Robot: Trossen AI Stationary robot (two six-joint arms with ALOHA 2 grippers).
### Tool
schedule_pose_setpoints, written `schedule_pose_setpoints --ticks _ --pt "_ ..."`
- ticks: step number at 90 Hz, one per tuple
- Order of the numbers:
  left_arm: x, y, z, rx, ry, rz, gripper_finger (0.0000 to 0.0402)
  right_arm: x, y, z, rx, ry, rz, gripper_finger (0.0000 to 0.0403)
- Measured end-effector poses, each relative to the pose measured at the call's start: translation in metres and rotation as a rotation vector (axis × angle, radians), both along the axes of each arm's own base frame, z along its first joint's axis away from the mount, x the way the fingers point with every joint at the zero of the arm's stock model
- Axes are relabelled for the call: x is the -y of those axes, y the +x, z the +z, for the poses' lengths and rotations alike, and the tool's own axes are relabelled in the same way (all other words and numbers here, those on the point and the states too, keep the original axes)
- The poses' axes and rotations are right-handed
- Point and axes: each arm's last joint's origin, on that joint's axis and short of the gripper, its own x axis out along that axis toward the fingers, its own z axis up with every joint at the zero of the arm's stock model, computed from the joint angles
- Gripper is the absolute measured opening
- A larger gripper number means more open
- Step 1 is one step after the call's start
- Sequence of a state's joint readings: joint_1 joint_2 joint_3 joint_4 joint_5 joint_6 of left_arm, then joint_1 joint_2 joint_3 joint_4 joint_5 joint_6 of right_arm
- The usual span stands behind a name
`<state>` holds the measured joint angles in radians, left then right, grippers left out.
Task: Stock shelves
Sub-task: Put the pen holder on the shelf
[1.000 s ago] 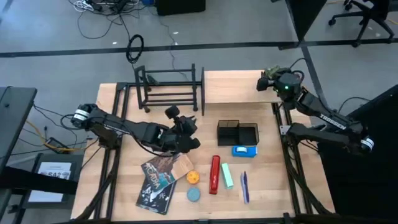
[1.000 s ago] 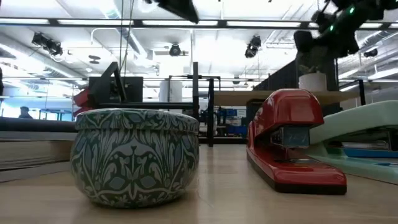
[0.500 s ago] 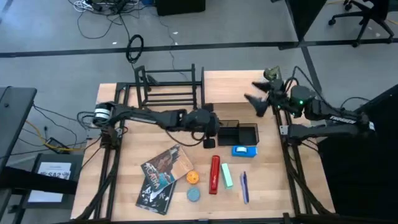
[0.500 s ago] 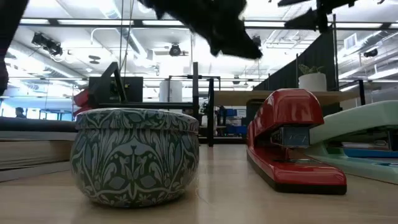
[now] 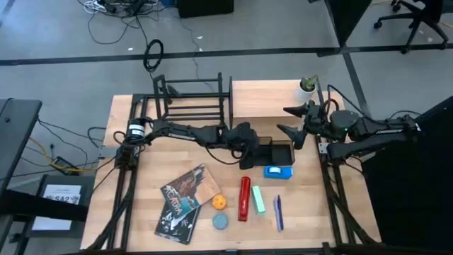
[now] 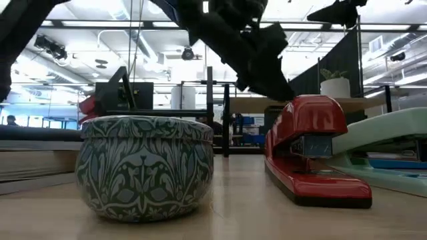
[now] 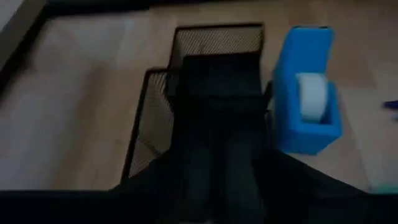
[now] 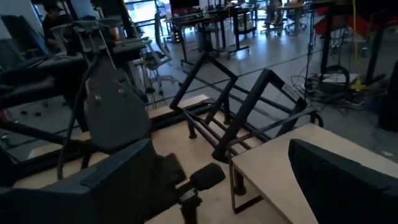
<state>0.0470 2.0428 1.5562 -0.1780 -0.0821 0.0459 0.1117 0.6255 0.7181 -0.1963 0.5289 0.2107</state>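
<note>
Reach has swung the left gripper (image 5: 249, 142) from the books to the black mesh organizer box (image 5: 270, 151) (fingers unreadable), right gripper (image 5: 297, 122) spread wide, black tube rack (image 5: 192, 101) and wooden plank shelf (image 5: 265, 99) unstocked but for a potted plant behind.

A light wooden table (image 5: 145, 212) fills the centre of the high view, framed by grey floor. At upper centre a black metal-tube rack (image 5: 192, 103) is seen, and to its right a pale wooden plank shelf (image 5: 265, 99). A black mesh organizer (image 5: 272, 150) is shown at centre, with a bright blue tape dispenser (image 5: 278, 171) holding a white roll just below it. Lower down, a red stapler (image 5: 245, 198), a mint-green stapler (image 5: 258, 200), a blue pen (image 5: 278, 213), an orange disc (image 5: 220, 202) and a dark illustrated book (image 5: 182, 202) are seen. At the left of the low view, a tin (image 6: 145, 167) is patterned in dark green and cream foliage.
</note>
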Motion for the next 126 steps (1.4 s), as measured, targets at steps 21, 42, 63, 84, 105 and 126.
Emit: schedule_pose_setpoints --ticks 21,42,63,84,105,126 --pt "-0.003 0.002 -0.01 -0.02 -0.013 0.023 0.0139 -0.004 0.004 -0.002 -0.009 0.02 0.02 0.0345" --pt "-0.003 0.002 -0.01 -0.023 -0.021 0.022 0.0014 -0.007 0.009 -0.005 -0.027 0.028 0.038 0.0345" --pt "-0.002 0.002 -0.01 -0.025 -0.029 0.011 0.0018 -0.012 0.009 -0.005 -0.023 0.041 0.067 0.0345" --pt "-0.002 0.005 -0.005 -0.025 -0.03 0.009 0.0002 -0.016 0.009 -0.005 -0.018 0.041 0.094 0.0345" --pt "-0.002 0.005 -0.004 -0.036 -0.013 -0.009 0.007 -0.019 0.009 -0.005 -0.018 0.04 0.113 0.0345" --pt "-0.003 0.004 -0.005 -0.05 0.01 0.016 0.0137 -0.02 0.008 -0.005 -0.018 0.04 0.121 0.0345"
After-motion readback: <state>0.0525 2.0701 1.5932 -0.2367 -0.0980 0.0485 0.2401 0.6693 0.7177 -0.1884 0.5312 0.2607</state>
